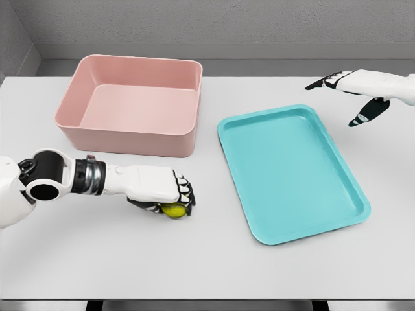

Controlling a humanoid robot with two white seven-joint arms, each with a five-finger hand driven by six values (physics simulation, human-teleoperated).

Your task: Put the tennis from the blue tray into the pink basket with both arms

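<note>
Yellow-green and fuzzy, the small tennis ball [174, 210] sits clenched in our left hand [162, 189], just in front of the rectangular pink plastic basket [130, 133]; the shallow blue plastic tray [292, 172] lies to the basket's right. We judge carrying underway: next, lift over the basket's near wall and release. Our right hand [353, 97] hovers spread, far right of the basket.

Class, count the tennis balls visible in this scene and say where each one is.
1. The tennis ball is gripped in the left hand over the table, in front of the pink basket and left of the blue tray. None appears hidden.
</note>
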